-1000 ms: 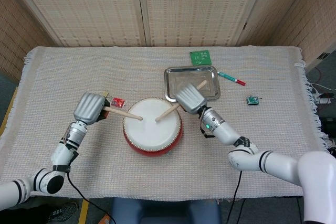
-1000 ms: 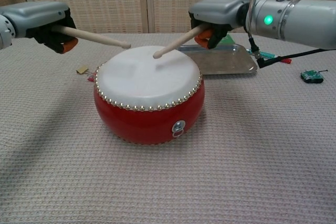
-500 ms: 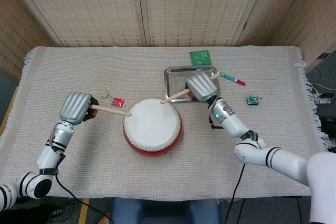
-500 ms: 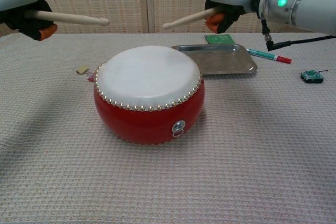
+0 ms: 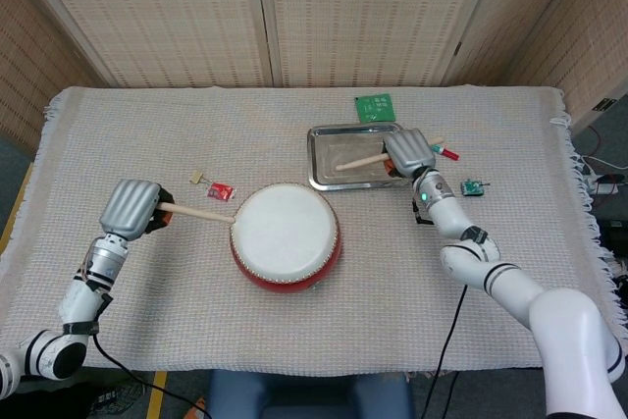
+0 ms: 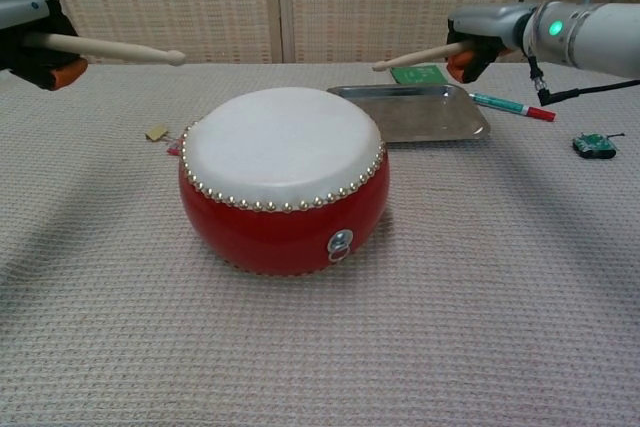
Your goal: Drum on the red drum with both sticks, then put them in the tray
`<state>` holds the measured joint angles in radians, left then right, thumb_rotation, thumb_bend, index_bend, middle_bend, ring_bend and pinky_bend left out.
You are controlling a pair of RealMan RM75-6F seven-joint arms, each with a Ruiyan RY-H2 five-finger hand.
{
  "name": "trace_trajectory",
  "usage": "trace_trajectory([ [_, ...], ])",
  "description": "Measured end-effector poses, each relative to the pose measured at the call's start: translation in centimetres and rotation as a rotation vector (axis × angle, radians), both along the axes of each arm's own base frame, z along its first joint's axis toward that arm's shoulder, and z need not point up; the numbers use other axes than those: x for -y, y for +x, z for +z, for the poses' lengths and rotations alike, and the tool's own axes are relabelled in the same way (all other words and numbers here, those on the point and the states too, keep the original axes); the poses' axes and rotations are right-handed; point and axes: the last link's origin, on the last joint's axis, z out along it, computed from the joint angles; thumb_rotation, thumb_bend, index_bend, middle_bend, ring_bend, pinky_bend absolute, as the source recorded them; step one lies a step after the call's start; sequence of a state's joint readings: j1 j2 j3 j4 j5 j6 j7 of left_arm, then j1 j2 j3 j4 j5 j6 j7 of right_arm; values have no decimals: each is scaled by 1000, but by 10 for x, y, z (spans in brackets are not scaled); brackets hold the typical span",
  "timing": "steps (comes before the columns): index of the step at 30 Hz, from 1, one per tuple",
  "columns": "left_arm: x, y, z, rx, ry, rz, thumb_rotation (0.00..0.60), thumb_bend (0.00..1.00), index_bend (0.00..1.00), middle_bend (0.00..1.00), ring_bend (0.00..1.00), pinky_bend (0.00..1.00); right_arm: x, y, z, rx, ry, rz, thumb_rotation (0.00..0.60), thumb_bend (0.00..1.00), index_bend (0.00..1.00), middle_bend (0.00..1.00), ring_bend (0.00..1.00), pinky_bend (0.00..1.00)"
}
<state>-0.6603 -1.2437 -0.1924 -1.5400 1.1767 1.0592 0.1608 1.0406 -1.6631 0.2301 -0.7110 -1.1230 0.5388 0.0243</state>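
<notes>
A: Where are the sticks?
B: The left hand point(image 5: 130, 208) grips one wooden drumstick point(image 5: 194, 211) beside the round red drum point(image 5: 286, 235). The right hand point(image 5: 409, 153) grips the other wooden drumstick point(image 5: 363, 160) above the shiny metal tray point(image 5: 319, 157).
A: And the chest view?
B: Both sticks hang up high.

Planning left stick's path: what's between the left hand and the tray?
The red drum sits between left hand and tray, seen in head view.

Red drum point(image 5: 286, 235) white-topped, upright mid-table, steel tray point(image 5: 322, 172) behind, two wooden sticks point(image 5: 195, 211) point(image 5: 363, 160) apparently held aloft
</notes>
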Motion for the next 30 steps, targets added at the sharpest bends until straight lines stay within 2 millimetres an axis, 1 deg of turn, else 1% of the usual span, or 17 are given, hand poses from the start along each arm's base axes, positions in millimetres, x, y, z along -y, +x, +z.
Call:
trace_trajectory([
  [4, 2, -3, 2, -3, -1, 6, 600, 767, 1000, 1000, 997, 1000, 10, -6, -14, -8, 2, -53, 600, 399, 1000, 1000, 1000, 1000],
  [6, 2, -3, 2, -3, -2, 8, 600, 766, 1000, 1000, 997, 1000, 13, -4, -20, -11, 6, -66, 600, 325, 1000, 1000, 1000, 1000],
  [8, 2, -4, 3, -1, -2, 9, 600, 766, 1000, 1000, 997, 1000, 15, 1, -29, -15, 17, -75, 600, 274, 1000, 996, 993, 1000],
  [10, 3, -4, 3, 2, -3, 12, 600, 766, 1000, 1000, 998, 1000, 17, 8, -38, -18, 34, -79, 600, 247, 999, 973, 941, 1000],
  [11, 3, -5, 4, 3, -3, 14, 600, 766, 1000, 1000, 997, 1000, 18, 11, -41, -19, 41, -80, 600, 230, 984, 945, 885, 1000],
  [12, 3, -5, 4, 5, -3, 15, 600, 766, 1000, 1000, 997, 1000, 18, 14, -44, -20, 47, -81, 600, 220, 969, 927, 850, 1000],
  [15, 3, -6, 5, 9, -3, 19, 600, 766, 1000, 1000, 998, 1000, 20, 23, -49, -17, 57, -82, 600, 171, 856, 824, 707, 989],
  [17, 3, -6, 5, 11, -3, 19, 600, 766, 1000, 1000, 997, 1000, 22, 27, -52, -11, 61, -86, 600, 156, 810, 780, 660, 953],
  [18, 3, -6, 5, 11, -2, 19, 600, 766, 1000, 1000, 998, 1000, 22, 29, -53, -9, 65, -87, 600, 147, 771, 742, 623, 915],
  [19, 3, -6, 5, 11, -3, 19, 600, 766, 1000, 1000, 998, 1000, 22, 30, -54, -8, 68, -89, 600, 137, 726, 701, 582, 870],
  [21, 4, -6, 6, 11, -3, 17, 600, 766, 1000, 1000, 998, 1000, 22, 30, -54, -6, 69, -92, 600, 103, 556, 541, 427, 676],
  [23, 4, -6, 6, 12, -4, 14, 600, 766, 1000, 1000, 998, 1000, 23, 32, -55, 4, 71, -102, 600, 82, 422, 425, 318, 537],
  [24, 5, -6, 6, 13, -5, 13, 600, 766, 1000, 1000, 997, 1000, 23, 33, -56, 6, 72, -107, 600, 74, 371, 393, 290, 501],
  [26, 5, -6, 6, 15, -6, 11, 600, 766, 1000, 1000, 997, 1000, 24, 33, -56, 6, 72, -117, 600, 67, 295, 349, 258, 460],
  [30, 5, -7, 6, 10, -7, 6, 600, 766, 1000, 1000, 997, 1000, 25, 32, -55, 15, 70, -134, 600, 67, 245, 327, 239, 442],
])
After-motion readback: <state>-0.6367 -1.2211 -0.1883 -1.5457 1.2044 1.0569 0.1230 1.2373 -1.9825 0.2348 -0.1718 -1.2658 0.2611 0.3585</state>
